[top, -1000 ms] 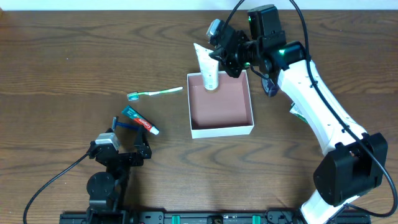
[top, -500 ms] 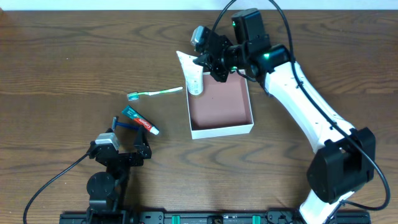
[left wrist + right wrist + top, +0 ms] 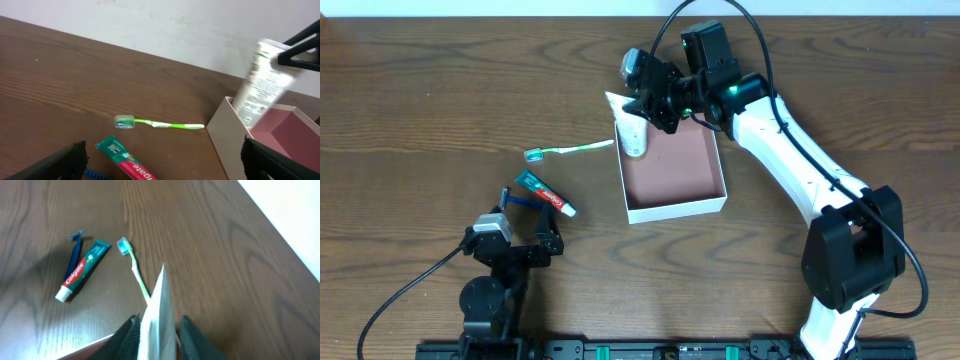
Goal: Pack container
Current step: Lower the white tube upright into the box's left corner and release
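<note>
The container (image 3: 677, 207) is a shallow white box with a reddish-brown inside, at the table's middle; its near wall shows in the left wrist view (image 3: 227, 135). My right gripper (image 3: 650, 100) is letting go of a white tube (image 3: 630, 125) tilted over the container's far left corner. The tube shows in the left wrist view (image 3: 257, 85) and edge-on in the right wrist view (image 3: 159, 315). My left gripper (image 3: 525, 232) is open and empty, well above the table's front left, just in front of a toothpaste tube (image 3: 545, 194).
A green toothbrush (image 3: 570, 149) lies left of the container. The toothpaste tube (image 3: 127, 160) and a blue razor (image 3: 75, 250) lie side by side near my left gripper. A small item lies on the table under the right arm, mostly hidden.
My right gripper has carried the white tube leftward, from over the container's far edge to its far left corner. The left arm has not moved.
</note>
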`<state>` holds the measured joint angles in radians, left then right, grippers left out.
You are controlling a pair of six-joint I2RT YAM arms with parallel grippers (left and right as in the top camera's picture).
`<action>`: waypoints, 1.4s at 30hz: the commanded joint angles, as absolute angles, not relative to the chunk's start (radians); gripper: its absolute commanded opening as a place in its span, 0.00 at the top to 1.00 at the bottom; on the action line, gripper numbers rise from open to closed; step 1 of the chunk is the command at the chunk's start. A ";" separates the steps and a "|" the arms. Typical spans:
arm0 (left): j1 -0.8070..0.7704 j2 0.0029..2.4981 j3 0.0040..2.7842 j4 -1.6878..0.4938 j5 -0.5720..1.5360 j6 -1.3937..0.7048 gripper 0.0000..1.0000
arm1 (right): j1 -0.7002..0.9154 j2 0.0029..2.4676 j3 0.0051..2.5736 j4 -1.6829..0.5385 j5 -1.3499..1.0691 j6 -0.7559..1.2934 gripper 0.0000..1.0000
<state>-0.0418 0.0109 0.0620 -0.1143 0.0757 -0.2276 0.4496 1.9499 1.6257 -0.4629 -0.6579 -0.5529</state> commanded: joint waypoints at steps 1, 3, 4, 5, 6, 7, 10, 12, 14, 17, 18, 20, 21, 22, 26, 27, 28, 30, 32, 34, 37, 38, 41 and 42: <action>-0.038 0.005 0.032 -0.125 0.086 -0.210 0.02 | 0.455 1.954 1.632 -0.460 -0.685 -0.559 0.69; -0.038 0.005 0.032 -0.125 0.086 -0.210 0.02 | 0.454 1.954 1.633 -0.459 -0.685 -0.559 0.64; -0.038 0.005 0.032 -0.125 0.086 -0.210 0.02 | 0.452 1.953 1.633 -0.458 -0.685 -0.559 0.61; -0.038 0.005 0.032 -0.125 0.086 -0.210 0.02 | 0.451 1.953 1.633 -0.457 -0.685 -0.558 0.58; -0.038 0.005 0.032 -0.125 0.086 -0.210 0.02 | 0.450 1.952 1.633 -0.455 -0.685 -0.555 0.57; -0.038 0.005 0.032 -0.125 0.086 -0.210 0.02 | 0.448 1.948 1.633 -0.455 -0.685 -0.554 0.55; -0.038 0.005 0.032 -0.125 0.086 -0.210 0.02 | 0.443 1.925 1.633 -0.456 -0.685 -0.544 0.53; -0.038 0.005 0.032 -0.125 0.086 -0.210 0.02 | 0.442 1.900 1.634 -0.456 -0.684 -0.535 0.53; -0.038 0.005 0.032 -0.125 0.086 -0.210 0.02 | 0.440 1.864 1.634 -0.457 -0.677 -0.527 0.52; -0.038 0.005 0.032 -0.125 0.086 -0.210 0.02 | 0.438 1.809 1.634 -0.468 -0.659 -0.508 0.56; -0.038 0.005 0.032 -0.125 0.086 -0.210 0.02 | 0.438 1.794 1.634 -0.476 -0.645 -0.505 0.59; -0.038 0.005 0.032 -0.125 0.086 -0.210 0.02 | 0.438 1.765 1.634 -0.500 -0.609 -0.506 0.64; -0.038 0.005 0.032 -0.125 0.086 -0.210 0.02 | 0.438 1.753 1.634 -0.514 -0.593 -0.506 0.65; -0.038 0.005 0.032 -0.125 0.086 -0.210 0.02 | 0.438 1.742 1.634 -0.534 -0.577 -0.506 0.66; -0.038 0.005 0.032 -0.125 0.086 -0.210 0.02 | 0.437 1.722 1.634 -0.642 -0.538 -0.514 0.67; -0.038 0.005 0.032 -0.125 0.086 -0.210 0.02 | 0.437 1.722 1.634 -0.669 -0.523 -0.514 0.67; -0.038 0.005 0.032 -0.125 0.086 -0.210 0.02 | 0.437 1.723 1.634 -0.698 -0.504 -0.514 0.68; -0.038 0.005 0.032 -0.125 0.086 -0.210 0.02 | 0.437 1.725 1.634 -0.741 -0.476 -0.513 0.69; -0.038 0.005 0.032 -0.125 0.086 -0.210 0.02 | 0.437 1.725 1.634 -0.776 -0.459 -0.513 0.71; -0.038 0.005 0.032 -0.125 0.086 -0.210 0.02 | 0.437 1.725 1.634 -0.787 -0.459 -0.509 0.72; -0.038 0.005 0.032 -0.125 0.086 -0.210 0.02 | 0.437 1.726 1.634 -0.789 -0.460 -0.501 0.73; -0.038 0.005 0.032 -0.125 0.086 -0.210 0.02 | 0.437 1.729 1.634 -0.788 -0.459 -0.498 0.73; -0.038 0.005 0.032 -0.125 0.086 -0.210 0.02 | 0.437 1.742 1.634 -0.786 -0.460 -0.494 0.73; -0.038 0.005 0.032 -0.125 0.086 -0.210 0.02 | 0.439 1.748 1.634 -0.786 -0.461 -0.493 0.73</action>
<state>-0.0418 0.0109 0.0620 -0.1146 0.0757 -0.2276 0.4438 1.7233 1.6291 -0.7872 -0.4667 -0.5129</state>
